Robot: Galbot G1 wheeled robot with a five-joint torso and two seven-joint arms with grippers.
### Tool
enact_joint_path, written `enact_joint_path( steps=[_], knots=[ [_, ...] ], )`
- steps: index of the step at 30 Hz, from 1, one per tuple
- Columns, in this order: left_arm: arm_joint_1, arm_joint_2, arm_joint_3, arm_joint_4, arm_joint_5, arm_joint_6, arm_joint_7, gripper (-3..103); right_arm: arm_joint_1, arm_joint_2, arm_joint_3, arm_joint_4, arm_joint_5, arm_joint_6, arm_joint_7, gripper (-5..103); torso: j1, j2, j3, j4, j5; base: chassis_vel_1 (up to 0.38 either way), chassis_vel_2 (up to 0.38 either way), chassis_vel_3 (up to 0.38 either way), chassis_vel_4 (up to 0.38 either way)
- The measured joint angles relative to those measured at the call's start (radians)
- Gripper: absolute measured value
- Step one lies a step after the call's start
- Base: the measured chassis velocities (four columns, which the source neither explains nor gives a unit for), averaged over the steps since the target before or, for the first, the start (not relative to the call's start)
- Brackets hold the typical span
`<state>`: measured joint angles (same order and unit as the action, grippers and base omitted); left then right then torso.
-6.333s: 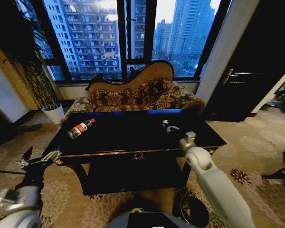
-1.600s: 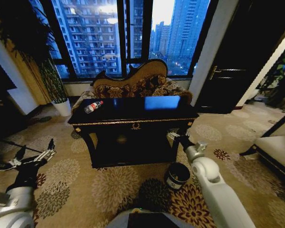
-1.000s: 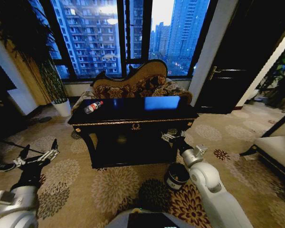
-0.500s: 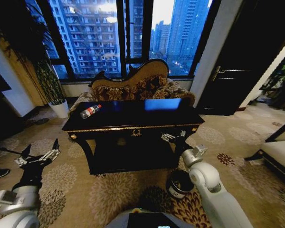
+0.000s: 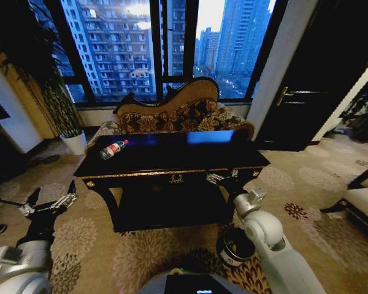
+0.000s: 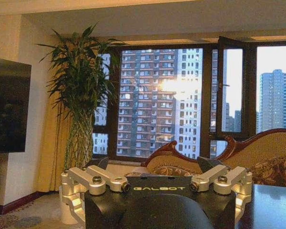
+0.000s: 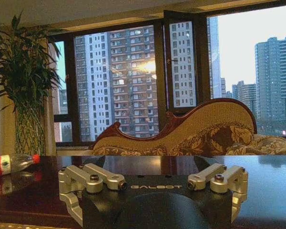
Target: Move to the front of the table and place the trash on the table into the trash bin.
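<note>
Head view: I have the rig standing in front of the worktop (image 5: 172,160), a glossy black table with gold trim, which lies ahead and square to the camera. The one piece of trash I can make out, a clear bottle (image 5: 113,149) with a red label, lies on its side at the far left corner of the top. I see no scraps on the rest of the surface; they may be too small to tell. The right gripper (image 5: 221,177) is held level at the near right edge of the worktop, jaws spread apart and holding nothing. I judge this a ready posture for reaching across the top. The left gripper (image 5: 47,204) hangs out over the carpet, left of the table and well apart from it, jaws likewise spread and empty; I judge it parked. The trash bin (image 5: 235,246) stands on the carpet just beside the right arm, near the table's right leg. That keeps it close for a drop. Its inside is dark and I cannot tell what it holds.

Left wrist view: the left gripper's fingers (image 6: 90,180) stand wide apart with nothing between them, facing the window and a tall plant (image 6: 81,98).

Right wrist view: the right gripper looks across the table top at surface height, fingers apart. The bottle lies at the far side, well apart from it
</note>
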<state>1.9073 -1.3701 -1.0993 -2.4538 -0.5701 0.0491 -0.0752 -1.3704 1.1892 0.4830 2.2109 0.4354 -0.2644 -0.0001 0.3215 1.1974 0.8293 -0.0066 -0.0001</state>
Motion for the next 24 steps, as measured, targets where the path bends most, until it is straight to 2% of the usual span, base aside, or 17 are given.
enact_joint_path(
  steps=[9, 24],
  knots=[
    [-0.001, -0.002, 0.004, 0.004, 0.000, 0.000, 0.000, 100, -0.006, 0.001, -0.009, -0.001, -0.014, 0.005, 0.000, 100, 0.000, 0.000, 0.000, 0.0000, 0.0000, -0.074, 0.079, 0.072, -0.063],
    [-0.002, -0.006, 0.009, -0.016, 0.000, 0.024, 0.000, 100, 0.001, 0.003, 0.003, 0.006, -0.012, 0.005, 0.000, 100, 0.000, 0.000, 0.000, 0.0000, 0.0000, 0.000, 0.000, 0.000, 0.000]
  ],
)
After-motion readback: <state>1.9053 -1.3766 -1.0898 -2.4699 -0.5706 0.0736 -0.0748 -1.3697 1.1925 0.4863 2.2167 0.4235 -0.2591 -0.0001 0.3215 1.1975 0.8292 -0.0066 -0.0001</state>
